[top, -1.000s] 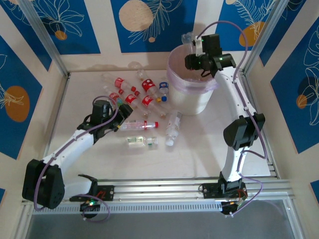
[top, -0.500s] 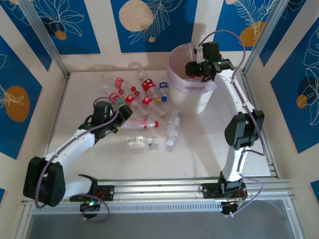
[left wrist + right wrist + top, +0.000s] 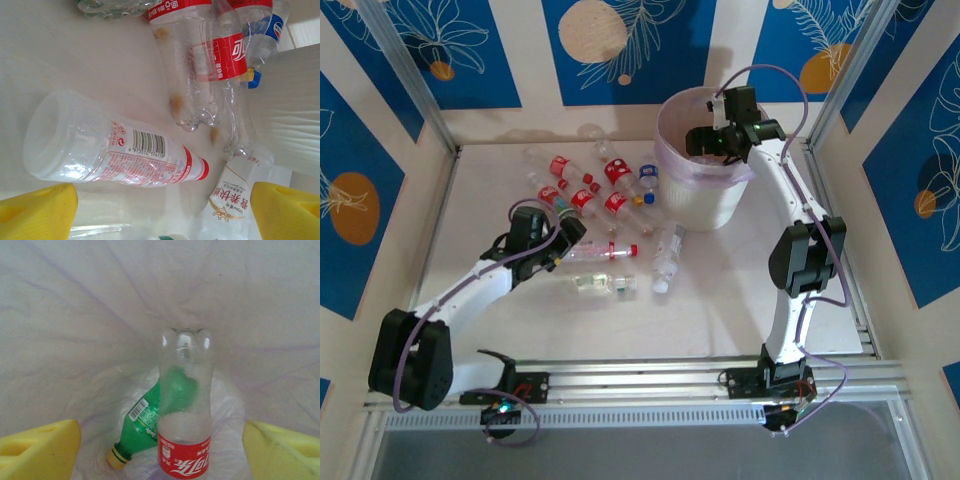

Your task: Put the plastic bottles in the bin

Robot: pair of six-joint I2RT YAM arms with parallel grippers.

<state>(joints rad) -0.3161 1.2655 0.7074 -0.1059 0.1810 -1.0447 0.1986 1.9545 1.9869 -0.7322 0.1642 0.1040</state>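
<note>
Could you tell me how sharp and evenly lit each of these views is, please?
Top external: even light, soft shadow behind the bin. Left wrist: barcode on the red-labelled bottle is crisp, yellow fingers blurred. Right wrist: bag lining washed out, clear bottle sharp.

White arm links [image 3: 470, 290], black joints [image 3: 800, 260], looping lilac cables [image 3: 772, 67], yellow foam gripper pads [image 3: 37, 210]

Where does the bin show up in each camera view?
Top external: the bin stands at upper right.
Left wrist: white wall of the bin along the right edge.
Right wrist: bagged inside of the bin, a green bottle at the bottom.
Landmark: the blue-labelled bottle beside the bin, top and left wrist views.
</note>
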